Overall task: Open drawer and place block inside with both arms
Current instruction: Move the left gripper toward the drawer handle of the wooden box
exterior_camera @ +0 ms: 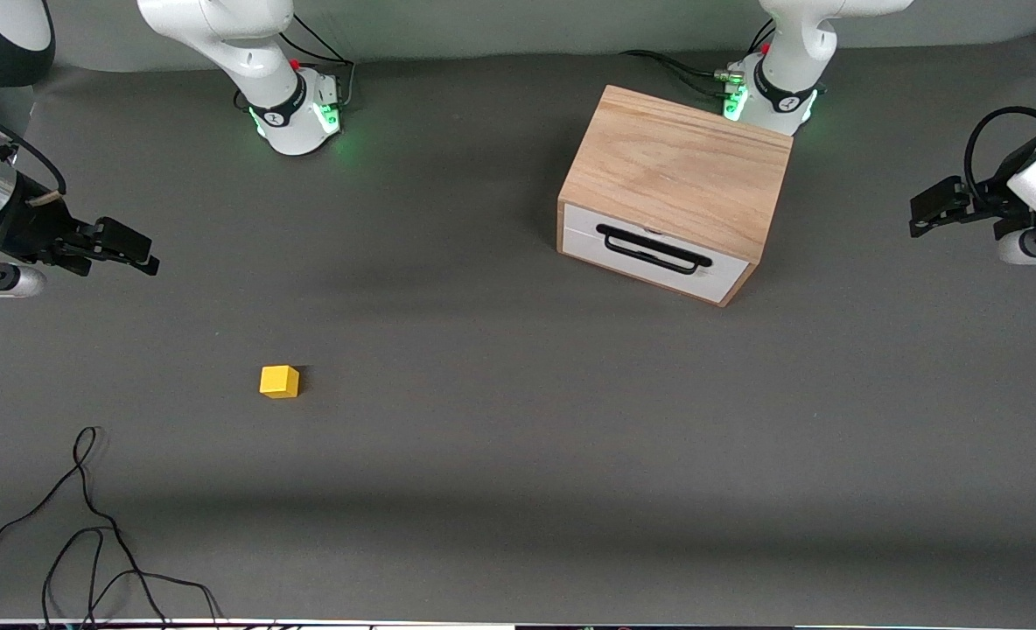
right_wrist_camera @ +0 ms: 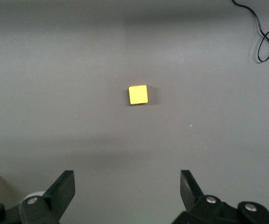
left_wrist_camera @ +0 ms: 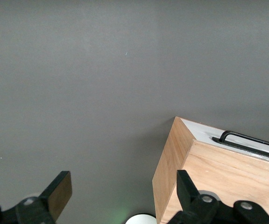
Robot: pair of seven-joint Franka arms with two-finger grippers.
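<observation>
The yellow block [exterior_camera: 279, 381] lies on the grey table toward the right arm's end; it also shows in the right wrist view [right_wrist_camera: 138, 94]. The drawer [exterior_camera: 584, 241] is shut in the light-wood cabinet [exterior_camera: 675, 166], its black handle [exterior_camera: 654, 248] facing the front camera. My right gripper [exterior_camera: 137, 249] [right_wrist_camera: 127, 184] is open and empty above the table's right-arm end, apart from the block. My left gripper [exterior_camera: 916, 219] is open and empty above the table's left-arm end, beside the cabinet [left_wrist_camera: 123, 184]. The cabinet [left_wrist_camera: 218, 182] and handle [left_wrist_camera: 251, 142] show in the left wrist view.
A loose black cable [exterior_camera: 89, 525] lies on the table near the front camera at the right arm's end, nearer than the block; it also shows in the right wrist view [right_wrist_camera: 263, 42]. The arms' green-lit bases [exterior_camera: 295, 114] stand along the table's edge farthest from the camera.
</observation>
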